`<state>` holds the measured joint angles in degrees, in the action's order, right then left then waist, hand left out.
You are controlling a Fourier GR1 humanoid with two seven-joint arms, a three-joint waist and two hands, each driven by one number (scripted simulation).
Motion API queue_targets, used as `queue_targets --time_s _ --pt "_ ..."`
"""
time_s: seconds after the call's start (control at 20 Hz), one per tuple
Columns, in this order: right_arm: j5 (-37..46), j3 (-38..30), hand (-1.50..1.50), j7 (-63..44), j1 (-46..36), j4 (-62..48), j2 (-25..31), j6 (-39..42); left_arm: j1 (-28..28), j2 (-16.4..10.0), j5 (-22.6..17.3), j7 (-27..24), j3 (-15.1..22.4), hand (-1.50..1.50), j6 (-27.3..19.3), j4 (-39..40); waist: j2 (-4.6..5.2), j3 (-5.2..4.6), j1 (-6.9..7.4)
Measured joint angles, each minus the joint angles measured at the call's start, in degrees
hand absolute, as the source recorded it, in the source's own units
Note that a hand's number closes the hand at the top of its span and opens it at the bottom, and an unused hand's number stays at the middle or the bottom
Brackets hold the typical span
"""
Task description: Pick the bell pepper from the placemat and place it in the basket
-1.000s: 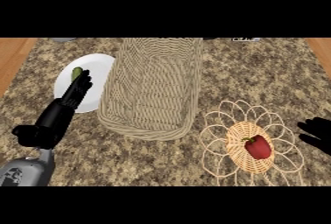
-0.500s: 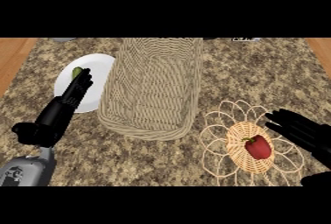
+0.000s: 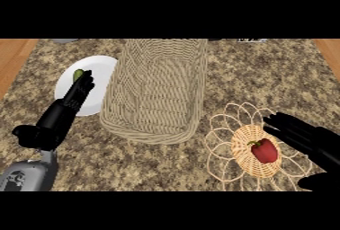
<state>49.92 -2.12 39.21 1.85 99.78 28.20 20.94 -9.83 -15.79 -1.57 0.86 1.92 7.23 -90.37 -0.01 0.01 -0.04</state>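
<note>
A red bell pepper (image 3: 264,151) with a green stem lies on the woven centre of a round wicker placemat (image 3: 224,134) at the lower right. A tall wicker basket (image 3: 158,90) stands in the middle of the counter, left of the placemat. My right hand (image 3: 310,143) is open, fingers straight and pointing up-left, just right of the pepper and apart from it, over the placemat's right side. At the left edge rests my left hand (image 3: 56,122), open, fingers up toward a white plate.
A white plate (image 3: 96,74) with a small green vegetable (image 3: 79,74) sits left of the basket, partly behind my left hand's fingers. The counter is speckled brown stone with wooden strips along both sides.
My right hand has come in from the right edge toward the pepper, now over the placemat's right side. The left hand, pepper and basket have not moved.
</note>
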Motion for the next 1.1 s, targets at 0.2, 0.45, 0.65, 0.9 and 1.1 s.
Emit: queue_targets --time_s 0.2,0.45,0.65,0.9,1.1 --pt "-0.1 -0.9 -1.5 0.6 1.8 2.6 -0.5 1.8 0.0 0.3 0.0 0.2 -1.4 0.0 1.6 0.1 -0.02 -0.01 -0.08" --pt "3.3 0.0 -1.5 -0.6 0.5 1.3 -2.0 1.0 -1.0 1.0 1.0 1.6 -2.3 0.0 2.2 -0.3 -0.02 -0.02 -0.03" --pt "6.7 1.3 -1.5 -1.4 0.8 1.3 -3.5 -0.4 -1.1 1.5 1.6 -0.3 -3.3 0.0 3.0 1.3 -0.01 -0.01 -0.04" --pt "9.8 1.9 -1.5 -1.0 1.5 0.8 -4.7 -2.0 -0.1 2.7 2.9 0.4 -3.2 0.0 3.2 -0.3 -0.01 0.0 -0.03" --pt "13.0 3.4 -1.5 -1.6 1.3 -1.0 -6.5 -3.9 0.7 3.9 3.4 1.7 -3.0 0.0 3.2 -2.5 -0.02 0.0 0.01"
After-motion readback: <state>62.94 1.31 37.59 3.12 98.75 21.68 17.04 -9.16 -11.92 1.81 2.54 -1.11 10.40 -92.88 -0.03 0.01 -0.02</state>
